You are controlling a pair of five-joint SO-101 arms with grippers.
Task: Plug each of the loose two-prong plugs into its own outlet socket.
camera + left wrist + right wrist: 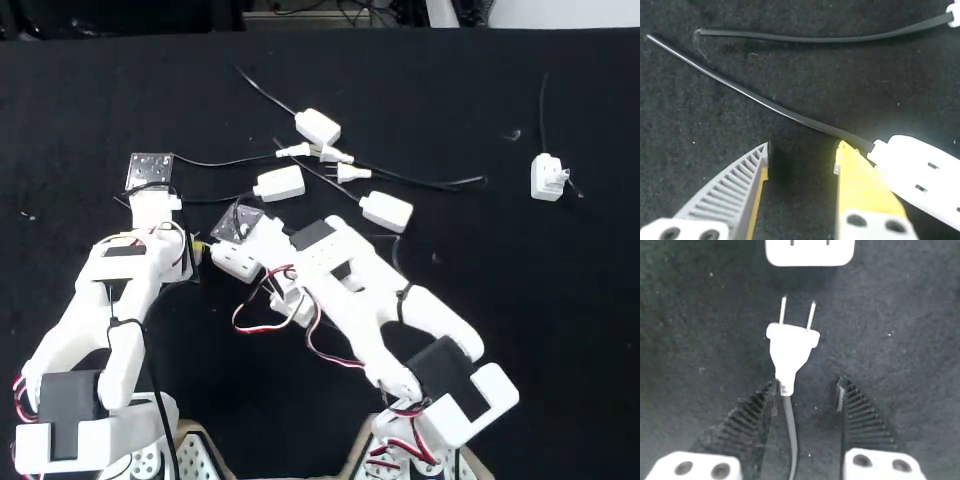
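On the black table (500, 300), left of centre, your right gripper (807, 390) stands wide astride the cord of a plug (791, 347); your left gripper (802, 160) wide, empty.

Tabletop (900, 315): matt black cloth, slightly fuzzy. Plug (790, 347): smooth white plastic with bright metal prongs (782, 310). Black cord (765, 102): thin, glossy sheath. Outlet socket (920, 175): smooth white plastic, faint sheen. Left gripper (802, 147) jaws: ribbed matt plastic, one grey, one yellow.
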